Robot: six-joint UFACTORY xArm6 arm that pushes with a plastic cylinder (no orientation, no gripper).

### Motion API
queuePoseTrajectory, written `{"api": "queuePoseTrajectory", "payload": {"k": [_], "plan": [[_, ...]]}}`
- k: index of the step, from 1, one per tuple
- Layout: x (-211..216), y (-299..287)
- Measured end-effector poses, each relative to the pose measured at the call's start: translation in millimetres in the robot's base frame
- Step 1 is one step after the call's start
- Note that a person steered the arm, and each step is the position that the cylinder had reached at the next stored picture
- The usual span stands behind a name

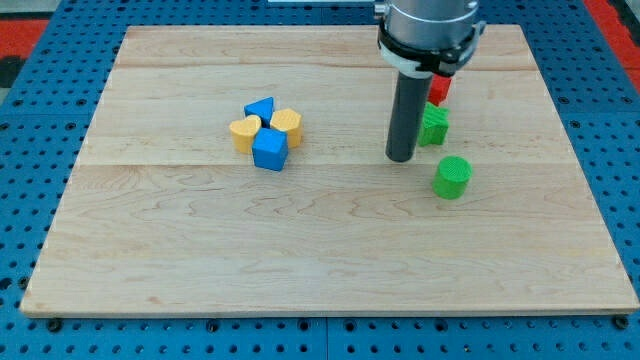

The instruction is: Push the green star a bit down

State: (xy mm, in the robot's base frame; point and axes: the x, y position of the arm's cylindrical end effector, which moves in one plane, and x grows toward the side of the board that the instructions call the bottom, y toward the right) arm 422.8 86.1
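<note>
The green star (pixel 434 126) lies on the wooden board at the view's right, partly hidden by my rod. My tip (pixel 401 157) rests on the board just to the left of the star and slightly below it, close beside it. A green cylinder (pixel 452 177) stands below and right of the star. A red block (pixel 439 88) sits just above the star, partly hidden by the arm.
A tight cluster sits left of centre: a blue triangle (pixel 260 107), a yellow block (pixel 287 124), a yellow block (pixel 244 131) and a blue cube (pixel 270 150). The wooden board (pixel 300 250) lies on a blue perforated table.
</note>
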Motion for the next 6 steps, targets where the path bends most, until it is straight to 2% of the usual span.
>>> {"api": "queuePoseTrajectory", "payload": {"k": [2, 3, 6], "plan": [[-64, -3], [-73, 8], [-45, 19]]}}
